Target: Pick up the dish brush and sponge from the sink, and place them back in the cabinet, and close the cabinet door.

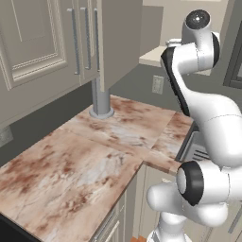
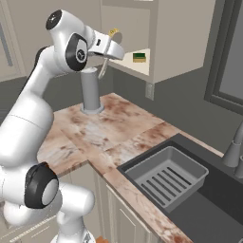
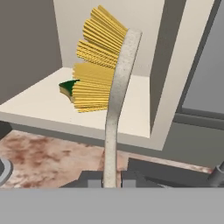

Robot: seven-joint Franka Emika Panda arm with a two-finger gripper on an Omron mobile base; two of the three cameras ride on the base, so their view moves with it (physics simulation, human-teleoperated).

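My gripper (image 2: pixel 113 51) is shut on the dish brush (image 2: pixel 114 32), held up just in front of the open cabinet (image 2: pixel 156 71). In the hand view the brush's pale handle (image 3: pixel 114 113) rises from between the fingertips, its yellow bristles (image 3: pixel 94 61) fanning left. The sponge (image 2: pixel 139 57), dark green over yellow, lies on the cabinet's cream shelf (image 3: pixel 39 105); part of the sponge (image 3: pixel 66 87) shows behind the bristles. The cabinet door (image 1: pixel 120 42) stands swung open at the left of the opening. The black sink (image 2: pixel 213 209) lies far below to the right.
A grey upright cylinder (image 2: pixel 90 90) stands on the marbled counter (image 2: pixel 118 128) under the gripper. A ribbed grey drainer tray (image 2: pixel 166 178) sits in the sink, and the faucet (image 2: pixel 232 152) stands behind it. Closed wall cabinets (image 1: pixel 33 42) hang to the left.
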